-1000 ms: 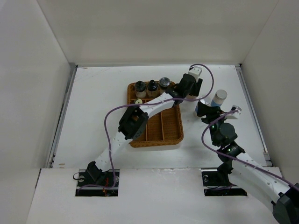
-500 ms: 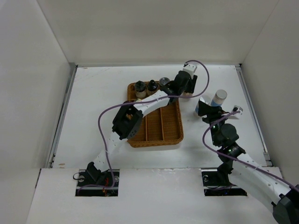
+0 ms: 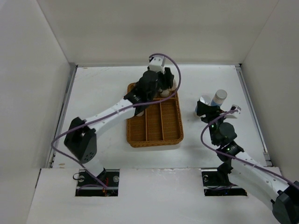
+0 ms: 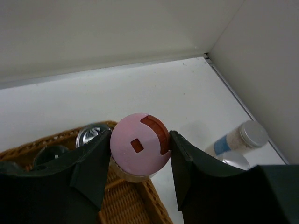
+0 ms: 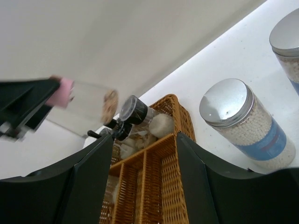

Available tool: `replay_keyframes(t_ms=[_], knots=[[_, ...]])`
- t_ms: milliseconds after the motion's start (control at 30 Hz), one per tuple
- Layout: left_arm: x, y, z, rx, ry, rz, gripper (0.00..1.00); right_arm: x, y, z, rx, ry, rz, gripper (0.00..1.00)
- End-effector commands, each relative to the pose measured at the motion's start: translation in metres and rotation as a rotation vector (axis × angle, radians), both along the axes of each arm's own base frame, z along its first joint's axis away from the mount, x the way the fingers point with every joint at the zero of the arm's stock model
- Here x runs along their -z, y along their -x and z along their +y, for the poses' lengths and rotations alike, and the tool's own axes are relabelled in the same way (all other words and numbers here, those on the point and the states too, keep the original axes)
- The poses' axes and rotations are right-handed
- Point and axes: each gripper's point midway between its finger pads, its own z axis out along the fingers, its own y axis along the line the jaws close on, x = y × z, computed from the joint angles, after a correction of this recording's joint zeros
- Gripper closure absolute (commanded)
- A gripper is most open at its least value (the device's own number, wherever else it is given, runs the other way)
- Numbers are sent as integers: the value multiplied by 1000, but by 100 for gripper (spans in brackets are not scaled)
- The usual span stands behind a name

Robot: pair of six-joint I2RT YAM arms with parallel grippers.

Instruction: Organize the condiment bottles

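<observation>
Left pincer [image 4: 140, 156] is clamping the seemingly light, slick-walled pink-capped bottle [image 4: 139, 140] near its cap; right pincer [image 5: 145, 140] is hanging released.

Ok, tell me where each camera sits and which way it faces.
Top external: fixed above and behind the bases, looking down on the table; both arms show.
Left wrist: above the far end of the wicker tray, looking down toward the far right corner; the left gripper clamps the pink-capped bottle.
Right wrist: low over the table, looking across at the tray; the right gripper, open, frames it.
Shared: both wrist views show the tray and the two silver-capped bottles.
</observation>
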Motion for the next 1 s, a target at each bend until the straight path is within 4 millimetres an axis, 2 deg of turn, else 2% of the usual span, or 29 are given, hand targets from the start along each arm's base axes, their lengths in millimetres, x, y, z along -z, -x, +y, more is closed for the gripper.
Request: replay_keyframes(t_ms=[0, 100, 267, 367, 467, 700, 967], knots=[[-19, 42, 22, -42, 88, -33, 68, -15, -1, 4, -21, -31, -52, 37], [-2, 68, 58, -107, 52, -3, 68, -15, -1, 6, -29, -32, -49, 38], [38, 100, 123, -226, 7, 67, 68, -15, -1, 6, -29, -32, -49, 38], [69, 106, 157, -307, -12, 116, 68, -14, -2, 6, -25, -25, -47, 38], [101, 108, 177, -355, -26, 167, 68, -14, -3, 7, -24, -21, -47, 38], [147, 112, 182, -351, -51, 250, 68, -11, -6, 12, -32, 1, -34, 38], [175, 128, 170, -294, -88, 311, 69, -8, -9, 13, -26, 18, -24, 37]])
